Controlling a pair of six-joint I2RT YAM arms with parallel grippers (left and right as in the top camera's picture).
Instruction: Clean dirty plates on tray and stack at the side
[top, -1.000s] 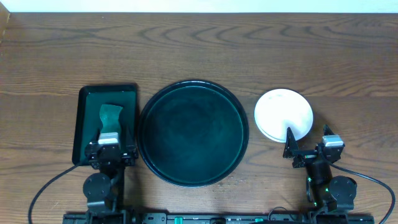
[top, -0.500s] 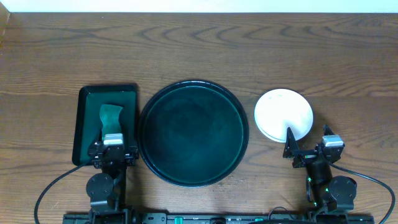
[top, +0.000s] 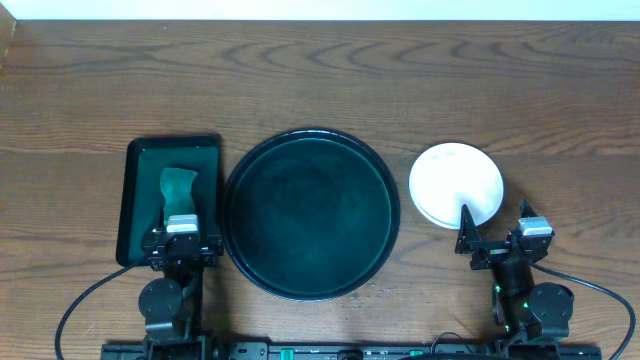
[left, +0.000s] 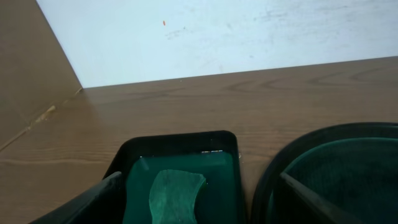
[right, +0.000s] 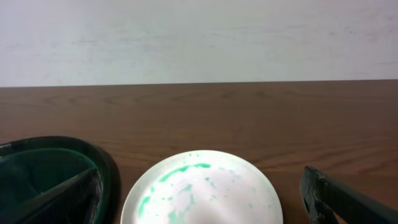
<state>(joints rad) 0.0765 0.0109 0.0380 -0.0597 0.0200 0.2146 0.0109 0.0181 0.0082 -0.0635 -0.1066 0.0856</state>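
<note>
The large round black-green tray (top: 310, 213) lies in the middle of the table with nothing on it; it also shows in the left wrist view (left: 336, 162) and the right wrist view (right: 56, 162). The white plates (top: 455, 185) sit stacked on the table to its right. The top plate (right: 202, 190) carries teal-green streaks and specks. My right gripper (top: 497, 232) is open and empty just in front of the stack (right: 200, 180). My left gripper (top: 181, 238) is open and empty over the near end of the small rectangular tray (left: 200, 177).
A rectangular dark green tray (top: 135, 200) lies left of the round tray and holds a teal sponge (top: 177, 185), seen between my left fingers (left: 176, 194). A light wall runs behind the table's far edge.
The left gripper has hardly moved. The right arm, plates and trays have not moved.
</note>
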